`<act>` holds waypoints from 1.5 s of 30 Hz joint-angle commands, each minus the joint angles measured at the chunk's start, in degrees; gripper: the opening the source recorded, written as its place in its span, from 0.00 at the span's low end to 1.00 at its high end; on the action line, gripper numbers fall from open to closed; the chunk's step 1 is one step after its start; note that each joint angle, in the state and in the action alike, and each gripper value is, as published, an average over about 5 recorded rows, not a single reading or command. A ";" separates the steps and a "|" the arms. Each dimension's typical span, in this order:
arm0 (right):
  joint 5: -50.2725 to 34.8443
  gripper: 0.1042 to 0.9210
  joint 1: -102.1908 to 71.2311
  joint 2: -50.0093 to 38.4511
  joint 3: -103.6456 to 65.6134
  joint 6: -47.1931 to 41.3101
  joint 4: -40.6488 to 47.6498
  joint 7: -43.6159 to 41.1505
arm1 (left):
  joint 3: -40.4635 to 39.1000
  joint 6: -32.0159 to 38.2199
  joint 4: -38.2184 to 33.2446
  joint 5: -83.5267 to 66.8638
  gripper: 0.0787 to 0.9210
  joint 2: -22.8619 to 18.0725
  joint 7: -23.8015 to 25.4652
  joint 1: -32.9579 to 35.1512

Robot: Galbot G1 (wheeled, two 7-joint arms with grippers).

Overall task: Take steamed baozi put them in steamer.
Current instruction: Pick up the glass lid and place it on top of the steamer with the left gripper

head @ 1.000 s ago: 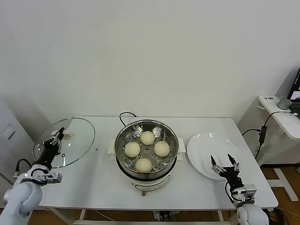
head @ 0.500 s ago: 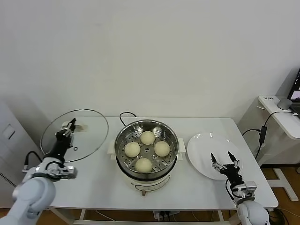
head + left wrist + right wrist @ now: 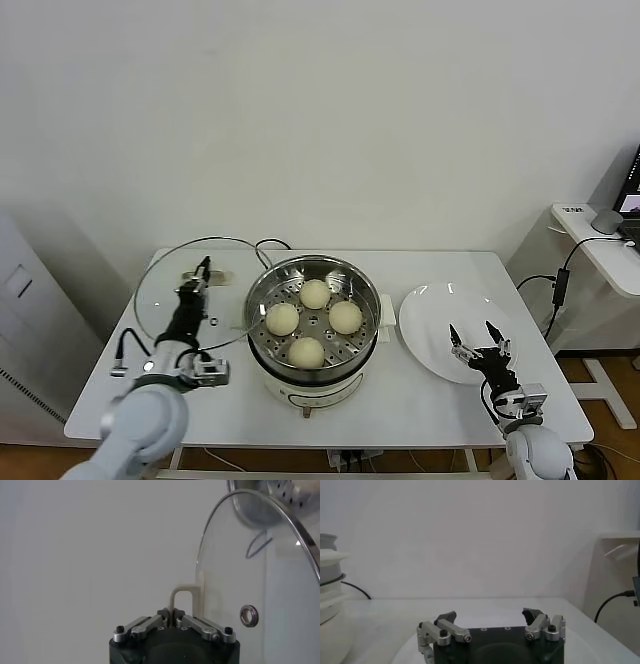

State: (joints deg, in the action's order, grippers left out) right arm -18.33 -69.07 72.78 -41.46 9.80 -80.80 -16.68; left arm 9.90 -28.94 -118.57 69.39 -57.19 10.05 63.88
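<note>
All four steamed baozi (image 3: 307,319) already sit on the perforated tray inside the steamer (image 3: 314,318), spaced in a diamond, so the bun moving looks done and the lid is what's in hand. Left gripper (image 3: 199,275) pinches the cream handle (image 3: 182,598) of the glass lid (image 3: 198,294), fingers pressed together on it, lid held tilted up just left of the steamer, its rim close to the pot's edge. Lid is probably stiff, fairly heavy, fragile and slick glass; the handle is the only sane grab spot and it may swing from a narrow pinch. Buns look soft and light, easily dented; grip gently at the sides. Right gripper (image 3: 477,348) is spread wide, empty, parked over the near edge of the white plate (image 3: 435,315).
</note>
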 commanded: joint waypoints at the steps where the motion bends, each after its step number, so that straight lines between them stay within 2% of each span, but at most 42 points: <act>1: 0.00 0.88 -0.05 -0.08 0.05 -0.01 0.06 0.02 | -12.56 -6.78 0.39 6.92 0.04 -6.36 3.35 -5.87; 13: 0.07 0.88 -0.28 0.45 0.05 0.06 0.26 -0.03 | -17.20 -6.27 2.74 8.35 0.04 -9.85 3.76 -8.77; 24: 0.02 0.88 -0.51 0.68 -0.12 0.10 0.30 -0.04 | -19.34 -4.48 5.36 8.23 0.04 -11.05 3.28 -11.10; 45: 0.07 0.88 -0.75 0.97 -0.31 0.15 0.54 -0.12 | -22.23 -4.23 8.16 9.54 0.04 -13.37 3.24 -11.20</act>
State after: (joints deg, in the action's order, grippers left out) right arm -18.27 -69.80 73.72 -41.75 9.92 -80.33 -16.79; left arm -11.50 -33.17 -111.11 78.50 -69.93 13.16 52.95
